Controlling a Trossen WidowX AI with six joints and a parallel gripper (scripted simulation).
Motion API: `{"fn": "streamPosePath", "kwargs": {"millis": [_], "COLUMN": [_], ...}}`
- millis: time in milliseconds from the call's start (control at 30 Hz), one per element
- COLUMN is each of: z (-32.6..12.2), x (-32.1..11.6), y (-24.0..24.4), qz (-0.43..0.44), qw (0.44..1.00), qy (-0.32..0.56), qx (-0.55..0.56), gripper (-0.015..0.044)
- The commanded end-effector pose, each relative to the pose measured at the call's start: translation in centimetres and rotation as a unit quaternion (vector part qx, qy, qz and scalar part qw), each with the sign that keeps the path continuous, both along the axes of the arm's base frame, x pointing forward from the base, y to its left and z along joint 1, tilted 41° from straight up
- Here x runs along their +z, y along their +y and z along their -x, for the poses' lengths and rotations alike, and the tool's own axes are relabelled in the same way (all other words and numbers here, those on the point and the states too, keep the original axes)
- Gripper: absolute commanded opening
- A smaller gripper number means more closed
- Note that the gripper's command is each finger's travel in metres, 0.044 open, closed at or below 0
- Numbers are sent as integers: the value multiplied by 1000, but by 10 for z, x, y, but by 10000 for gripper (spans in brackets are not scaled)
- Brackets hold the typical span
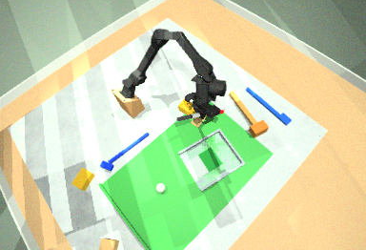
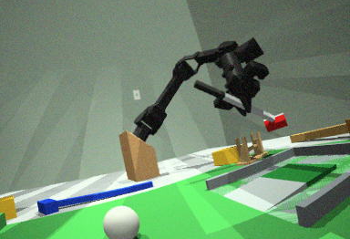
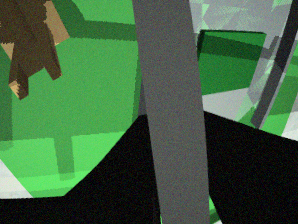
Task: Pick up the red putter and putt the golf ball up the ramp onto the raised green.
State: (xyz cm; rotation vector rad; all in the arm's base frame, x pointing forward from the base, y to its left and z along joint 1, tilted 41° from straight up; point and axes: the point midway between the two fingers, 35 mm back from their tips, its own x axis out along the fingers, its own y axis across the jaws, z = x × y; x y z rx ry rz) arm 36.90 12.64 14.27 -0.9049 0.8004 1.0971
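My gripper (image 1: 204, 114) (image 2: 246, 109) (image 3: 166, 121) is shut on the shaft of the red putter (image 1: 222, 112) (image 2: 276, 122) (image 3: 172, 75). The putter is held in the air above the wooden rack (image 1: 197, 123) (image 2: 246, 159) (image 3: 59, 25), slightly tilted, its red head at the right and its dark handle end at the left in the top and exterior views. The golf ball (image 1: 160, 188) (image 2: 121, 223) is white and lies on the green surface (image 1: 138, 180) (image 2: 182, 206). The raised green (image 1: 210, 158) (image 2: 301, 172) (image 3: 232, 65) shows as a dark green patch inside a grey-walled frame (image 1: 223, 180) (image 2: 251, 171).
A blue club (image 1: 129, 149) (image 2: 105, 194) lies left of the green. Another blue club (image 1: 267, 105) and an orange mallet (image 1: 258, 129) lie at the right. A yellow block (image 1: 185, 107) (image 2: 225, 156) is beside the rack; another yellow block (image 1: 83, 178) is at the left.
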Motion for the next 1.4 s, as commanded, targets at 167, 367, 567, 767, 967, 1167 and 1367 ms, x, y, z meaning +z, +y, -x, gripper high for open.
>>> {"fn": "streamPosePath", "kwargs": {"millis": [167, 367, 567, 767, 967, 1167, 1367], "z": [-40, -59, -70, -78, -84, -84, -80], "x": [-37, -62, -86, -110, -136, -162, -188], "y": [-52, -87, -122, -158, -195, -233, -270], "qz": [79, 130, 179, 227, 272, 316, 358], "qw": [995, 986, 974, 959, 940, 919, 894], "qy": [16, 33, 51, 71, 93, 117, 143], "qx": [-63, -100, -128, -155, -182, -206, -227], "gripper": [0, 0, 0, 0, 0, 0, 0]}}
